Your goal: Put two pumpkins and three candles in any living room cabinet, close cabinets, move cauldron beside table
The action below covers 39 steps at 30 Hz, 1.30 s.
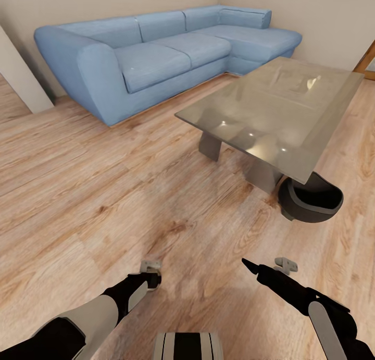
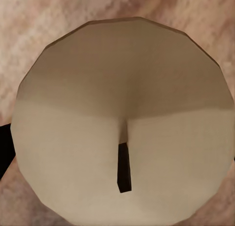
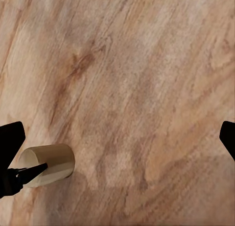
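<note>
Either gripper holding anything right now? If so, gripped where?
Left gripper seems to hold a candle, its wick end filling the wrist view; grip spot cannot be told. Right gripper is open and empty over wood floor; another candle lies beside it.

Cauldron (image 1: 311,199) sits half under the table (image 1: 281,115) corner, far rim hidden. Sofa (image 1: 156,52) end tucked behind table. Candle (image 2: 122,123) in left wrist view cut off, sides unseen.

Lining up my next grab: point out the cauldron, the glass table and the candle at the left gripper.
cauldron (image 1: 304,208): head view, front wall below rim.
table (image 1: 281,107): head view, bare glass top.
candle (image 2: 122,113): left wrist view, top face above wick.
</note>
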Tool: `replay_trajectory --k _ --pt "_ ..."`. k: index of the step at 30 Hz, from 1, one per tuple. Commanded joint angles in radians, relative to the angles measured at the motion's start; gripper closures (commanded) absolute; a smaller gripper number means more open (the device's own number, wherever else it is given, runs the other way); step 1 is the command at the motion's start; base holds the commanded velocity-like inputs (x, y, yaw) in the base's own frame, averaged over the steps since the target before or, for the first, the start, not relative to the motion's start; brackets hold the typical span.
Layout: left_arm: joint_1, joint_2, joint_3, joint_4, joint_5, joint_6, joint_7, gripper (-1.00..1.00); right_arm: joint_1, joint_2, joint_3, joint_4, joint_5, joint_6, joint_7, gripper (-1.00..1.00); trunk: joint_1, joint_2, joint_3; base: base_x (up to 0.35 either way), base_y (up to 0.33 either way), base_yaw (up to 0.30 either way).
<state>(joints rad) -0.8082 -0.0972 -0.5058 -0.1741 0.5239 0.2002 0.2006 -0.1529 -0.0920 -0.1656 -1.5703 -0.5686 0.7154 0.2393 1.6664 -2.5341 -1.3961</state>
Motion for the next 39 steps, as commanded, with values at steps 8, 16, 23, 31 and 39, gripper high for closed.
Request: replay_trajectory --k 8,16,23,31,39 --pt "0.000 0.001 -0.009 -0.002 0.008 0.005 0.006 -1.00 0.000 0.000 -0.002 0.000 0.001 0.006 0.005 -1.00 0.000 0.000 -0.001 0.000 0.000 0.000" --pt "0.000 0.001 -0.009 -0.002 0.008 0.004 0.006 -1.00 0.000 0.000 -0.002 0.000 0.001 0.006 0.005 -1.00 0.000 0.000 -0.001 0.000 0.000 0.000" --pt "0.000 0.001 -0.009 -0.002 0.009 0.004 0.006 1.00 0.000 0.000 -0.002 0.000 0.001 0.006 0.005 -1.00 0.000 0.000 -0.001 0.000 0.000 0.000" --pt "0.000 0.001 -0.006 -0.002 0.010 -0.038 0.006 1.00 0.000 0.000 -0.002 0.000 0.001 0.006 0.005 -1.00 0.000 0.000 -0.001 0.000 0.000 0.000" --pt "0.000 0.002 -0.001 -0.002 0.015 -0.033 0.006 1.00 0.000 0.000 -0.002 0.000 0.001 0.006 0.005 -1.00 0.000 0.000 -0.001 0.000 0.000 0.000"
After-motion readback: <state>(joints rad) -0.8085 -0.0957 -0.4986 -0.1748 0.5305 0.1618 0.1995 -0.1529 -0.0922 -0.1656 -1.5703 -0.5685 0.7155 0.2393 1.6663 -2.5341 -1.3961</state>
